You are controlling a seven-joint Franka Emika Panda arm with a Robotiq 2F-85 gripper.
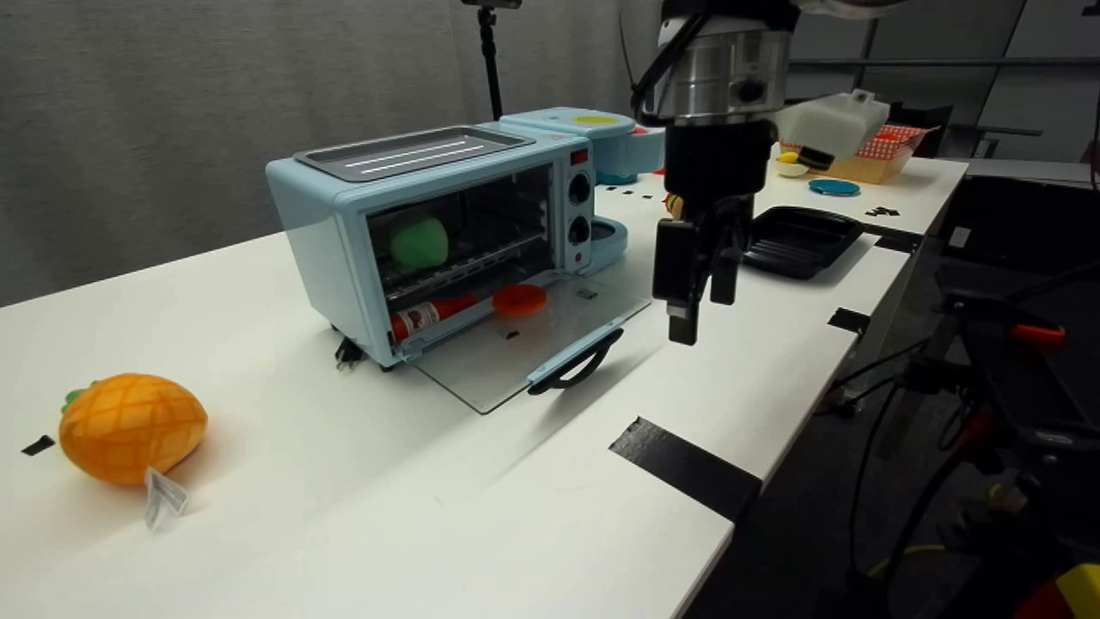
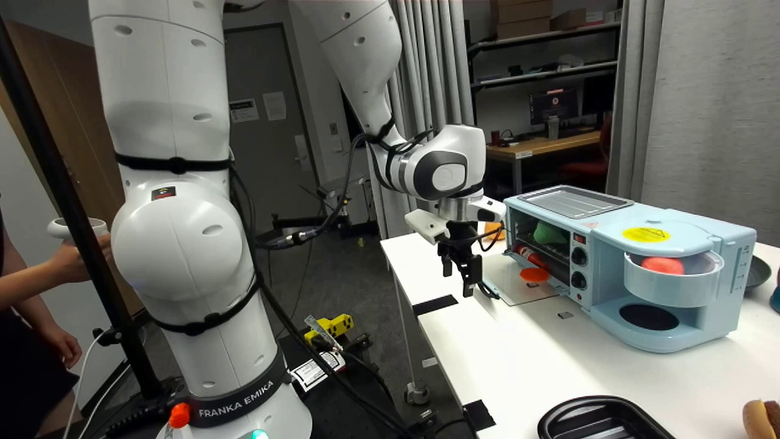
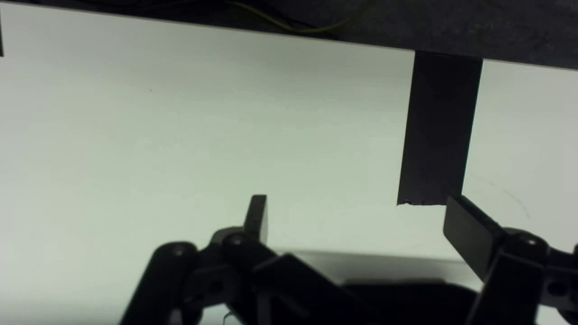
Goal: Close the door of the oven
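The light blue oven (image 1: 314,249) stands on the white table, also in an exterior view (image 2: 600,235). Its door (image 1: 559,331) is folded down, glass lying out nearly level in front of the oven; it also shows in an exterior view (image 2: 518,281). The dark bar handle (image 1: 584,365) is at the door's outer edge. My gripper (image 1: 703,309) hangs above the table, beyond the handle's outer side, apart from it, also in an exterior view (image 2: 458,279). In the wrist view the gripper (image 3: 359,219) is open, with only white table between its fingertips.
A green object (image 1: 419,243) and a red bottle (image 1: 425,316) are in the oven. A red disc (image 1: 519,300) is at the door's inner part; on or under the glass I cannot tell. A black tray (image 1: 799,242) and a pineapple toy (image 1: 133,428) lie on the table.
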